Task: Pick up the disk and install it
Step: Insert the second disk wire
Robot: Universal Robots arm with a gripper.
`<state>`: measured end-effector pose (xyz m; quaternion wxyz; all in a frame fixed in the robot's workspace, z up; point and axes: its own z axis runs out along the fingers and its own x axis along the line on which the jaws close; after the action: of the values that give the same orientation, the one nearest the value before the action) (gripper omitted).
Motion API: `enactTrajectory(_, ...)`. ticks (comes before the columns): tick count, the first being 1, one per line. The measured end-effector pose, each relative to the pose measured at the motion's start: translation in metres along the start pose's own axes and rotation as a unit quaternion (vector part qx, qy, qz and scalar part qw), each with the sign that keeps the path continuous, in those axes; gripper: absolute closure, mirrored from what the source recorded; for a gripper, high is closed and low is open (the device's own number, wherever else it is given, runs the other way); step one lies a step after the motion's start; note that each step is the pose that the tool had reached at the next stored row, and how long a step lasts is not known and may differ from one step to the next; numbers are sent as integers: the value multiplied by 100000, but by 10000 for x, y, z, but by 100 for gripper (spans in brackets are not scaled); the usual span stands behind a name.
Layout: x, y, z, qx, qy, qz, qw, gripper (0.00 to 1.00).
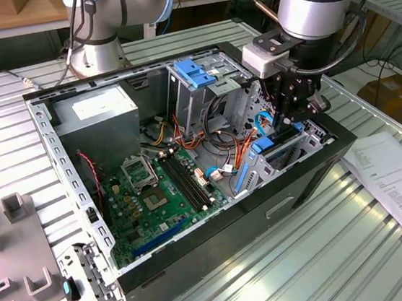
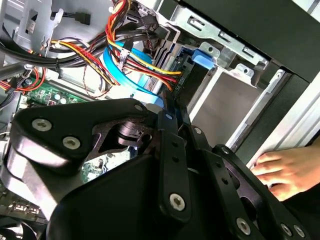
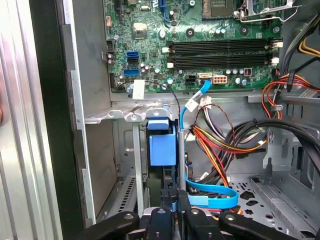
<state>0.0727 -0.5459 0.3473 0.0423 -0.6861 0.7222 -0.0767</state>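
The disk (image 3: 162,145) stands on edge in the drive bay at the front corner of the open computer case (image 1: 198,256). Its light-blue plastic rail end faces the camera in the first wrist view. In the exterior view the disk (image 1: 262,146) shows as a blue piece low in the bay, on that view's right. My gripper (image 1: 289,115) reaches down into this bay from above. The gripper (image 3: 175,212) has its black fingers (image 3: 160,217) drawn close together on the disk's near edge. In the second wrist view the gripper (image 2: 167,107) points at the disk's blue rail (image 2: 202,56).
Orange, red and blue cables (image 3: 215,150) crowd the bay's side. The green motherboard (image 1: 155,192), a grey power supply (image 1: 99,115) and a metal cage with a blue latch (image 1: 192,71) fill the case. A person's hand (image 2: 285,172) rests outside the case wall. A paper sheet (image 1: 401,186) lies on the table.
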Motion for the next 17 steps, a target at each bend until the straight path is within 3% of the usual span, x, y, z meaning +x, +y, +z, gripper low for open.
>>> enactTrajectory(2, 14, 0, 4, -25, -432, 77, 99999, 84)
enactTrajectory(6, 15, 0, 7, -45, -722, 124, 99997, 84)
enactTrajectory(8, 22, 0, 9, -68, -1146, 194, 99993, 84)
enactTrajectory(9, 32, 0, 11, -92, -1615, 273, 99987, 84)
enactTrajectory(10, 36, 0, 12, -100, -1759, 298, 99984, 84)
enactTrajectory(17, 49, 3, 38, -106, -1886, 31, 99982, 84)
